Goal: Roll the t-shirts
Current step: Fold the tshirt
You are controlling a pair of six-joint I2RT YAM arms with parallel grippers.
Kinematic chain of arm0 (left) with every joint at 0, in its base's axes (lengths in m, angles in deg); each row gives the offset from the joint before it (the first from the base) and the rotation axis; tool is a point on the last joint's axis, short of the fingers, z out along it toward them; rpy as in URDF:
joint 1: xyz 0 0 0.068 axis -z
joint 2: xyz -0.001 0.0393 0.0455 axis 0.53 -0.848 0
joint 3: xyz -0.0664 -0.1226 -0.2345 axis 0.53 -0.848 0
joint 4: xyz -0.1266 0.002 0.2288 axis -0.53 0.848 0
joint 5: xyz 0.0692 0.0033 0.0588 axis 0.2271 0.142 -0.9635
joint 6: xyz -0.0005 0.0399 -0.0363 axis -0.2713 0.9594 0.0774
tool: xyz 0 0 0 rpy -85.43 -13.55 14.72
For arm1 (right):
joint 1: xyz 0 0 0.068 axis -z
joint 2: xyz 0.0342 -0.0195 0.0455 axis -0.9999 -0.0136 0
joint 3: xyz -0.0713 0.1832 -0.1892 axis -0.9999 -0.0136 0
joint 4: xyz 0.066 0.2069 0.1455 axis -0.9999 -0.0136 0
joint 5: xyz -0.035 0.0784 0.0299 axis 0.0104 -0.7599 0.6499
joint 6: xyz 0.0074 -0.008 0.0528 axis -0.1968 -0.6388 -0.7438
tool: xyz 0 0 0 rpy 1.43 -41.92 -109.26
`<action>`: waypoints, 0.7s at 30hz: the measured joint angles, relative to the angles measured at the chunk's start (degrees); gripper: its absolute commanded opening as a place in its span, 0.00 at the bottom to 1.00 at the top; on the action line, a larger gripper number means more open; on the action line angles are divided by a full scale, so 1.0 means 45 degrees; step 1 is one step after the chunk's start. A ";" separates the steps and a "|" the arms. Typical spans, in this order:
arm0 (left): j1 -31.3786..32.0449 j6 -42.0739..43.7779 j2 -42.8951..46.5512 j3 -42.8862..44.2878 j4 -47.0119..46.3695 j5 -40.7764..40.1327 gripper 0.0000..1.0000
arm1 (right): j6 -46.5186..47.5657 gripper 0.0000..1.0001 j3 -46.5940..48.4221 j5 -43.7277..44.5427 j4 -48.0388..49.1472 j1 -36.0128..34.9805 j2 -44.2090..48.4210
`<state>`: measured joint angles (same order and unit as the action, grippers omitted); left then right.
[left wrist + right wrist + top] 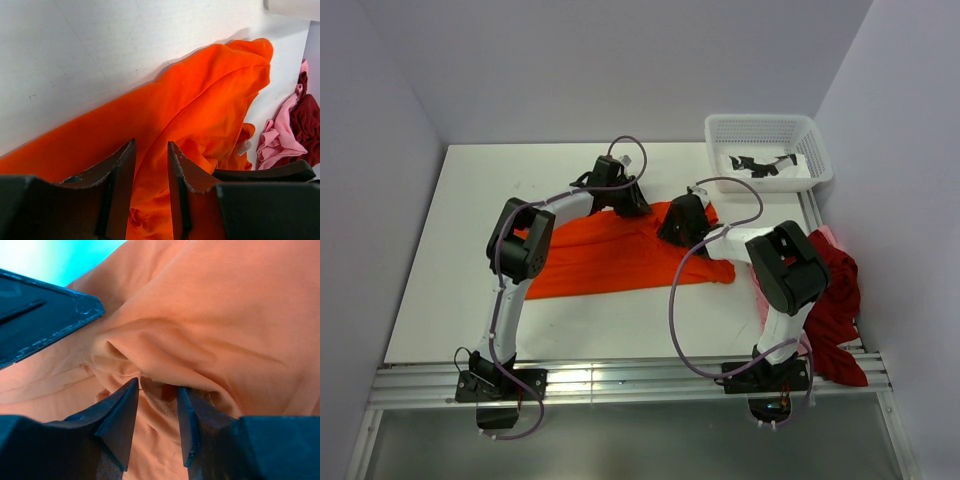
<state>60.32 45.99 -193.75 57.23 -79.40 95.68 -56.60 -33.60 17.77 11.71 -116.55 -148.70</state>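
An orange t-shirt (600, 255) lies spread across the middle of the table, bunched along its far edge. My left gripper (628, 200) sits at that far edge. In the left wrist view its jaws (151, 145) stand narrow, shut on a gathered fold of the orange t-shirt (200, 100). My right gripper (680, 225) is just to its right on the same edge. Its jaws (157, 385) are open, the tips either side of a raised fold of the orange t-shirt (210, 305). A dark red t-shirt (835, 300) and a pink t-shirt (280, 140) lie heaped at the table's right edge.
A white mesh basket (765, 128) stands at the back right corner with white and black items inside. The right arm's elbow (785, 265) stands between the orange shirt and the heap. Walls close in on the left, back and right.
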 measured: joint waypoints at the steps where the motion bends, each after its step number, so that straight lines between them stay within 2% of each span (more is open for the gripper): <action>1: 0.0000 -0.0005 -0.0039 0.0000 -0.0005 0.0058 0.37 | 0.0058 0.41 0.0010 -0.0058 0.0029 0.0000 -0.0044; 12: 0.0000 -0.0102 -0.0340 0.0000 -0.0287 0.0369 0.36 | 0.0680 0.17 0.0010 -0.0627 0.0311 0.0049 -0.0073; 21: 0.0000 -0.0097 -0.0340 0.0000 -0.0272 0.0350 0.36 | 0.0816 0.16 -0.0641 -0.1175 0.0452 0.0034 0.0656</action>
<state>60.32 45.55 -195.28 57.23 -80.62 97.26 -52.93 -36.48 12.48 13.75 -116.40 -145.75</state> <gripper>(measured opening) 0.363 0.167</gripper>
